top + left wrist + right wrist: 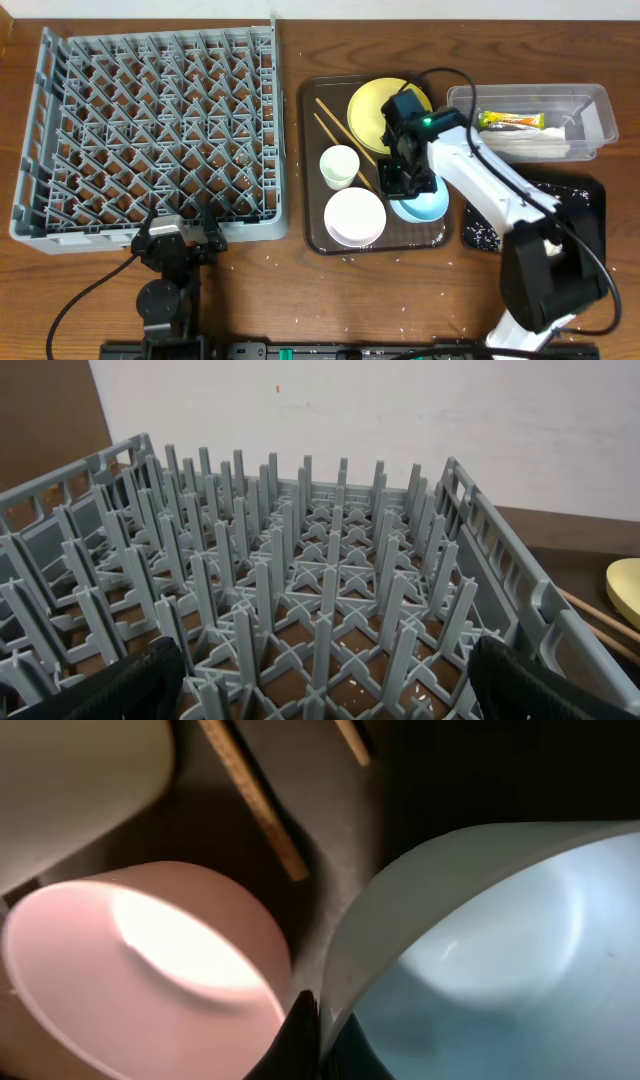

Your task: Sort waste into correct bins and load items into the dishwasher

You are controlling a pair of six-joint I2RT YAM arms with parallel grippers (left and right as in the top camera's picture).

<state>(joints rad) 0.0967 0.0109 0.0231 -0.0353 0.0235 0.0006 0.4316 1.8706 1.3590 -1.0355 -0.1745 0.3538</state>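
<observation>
My right gripper (400,180) is shut on the rim of the light blue bowl (425,206) on the brown serving tray (312,150). In the right wrist view the fingers (315,1020) pinch the bowl's edge (500,950), next to the white bowl (150,970). The yellow plate (368,108), small white cup (339,166), white bowl (354,216) and chopsticks (340,125) also lie on that tray. My left gripper (183,222) is open and empty at the front edge of the grey dish rack (150,130), which holds nothing. The foil sachet (510,121) and white paper piece (530,148) lie in the clear tub (590,100).
The black tray (585,195) sits at the right, below the tub, with rice grains (485,235) on it. More grains are scattered on the table along the front. The left wrist view looks across the rack's pegs (300,560) toward the plate's edge (625,585).
</observation>
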